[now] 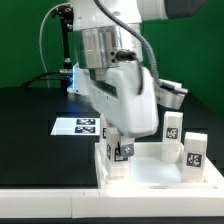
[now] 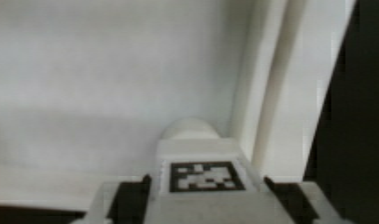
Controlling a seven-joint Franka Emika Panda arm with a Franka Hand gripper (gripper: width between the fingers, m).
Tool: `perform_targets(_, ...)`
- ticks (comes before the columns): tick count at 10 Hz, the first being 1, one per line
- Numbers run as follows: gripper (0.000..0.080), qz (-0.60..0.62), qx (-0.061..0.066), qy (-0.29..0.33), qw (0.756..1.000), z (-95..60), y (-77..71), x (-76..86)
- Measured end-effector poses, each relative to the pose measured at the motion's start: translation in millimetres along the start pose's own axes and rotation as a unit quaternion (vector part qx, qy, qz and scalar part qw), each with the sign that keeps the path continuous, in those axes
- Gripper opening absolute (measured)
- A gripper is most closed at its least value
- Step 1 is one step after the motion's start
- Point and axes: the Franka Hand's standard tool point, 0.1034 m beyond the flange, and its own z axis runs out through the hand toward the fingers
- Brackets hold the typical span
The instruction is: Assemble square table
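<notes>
The white square table top (image 1: 160,172) lies at the front right of the black table, with its raised rim toward me. My gripper (image 1: 123,150) hangs over its left corner, shut on a short white leg (image 1: 123,149) that bears a black-and-white tag. In the wrist view the leg (image 2: 204,165) stands between my fingers (image 2: 118,200), just above the flat top (image 2: 115,90) and close beside its raised rim (image 2: 284,80). Three more tagged legs stand on the top: one at the back left, one at the back right (image 1: 172,128), one at the right (image 1: 194,151).
The marker board (image 1: 78,126) lies flat on the black table behind and left of the table top. Cables and a grey fixture sit at the back, in front of the green wall. The table's white front edge runs along the bottom.
</notes>
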Motion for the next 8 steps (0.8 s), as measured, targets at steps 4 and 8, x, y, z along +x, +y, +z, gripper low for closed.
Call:
perform_targets(4, 0.0611, -0.194, 0.013, 0.015, 0.981, -3.4, 1.8, 4.5)
perform_targets(8, 0.0648, -0.344, 0.012, 0.020, 0.939, -3.9, 2.3, 6.5)
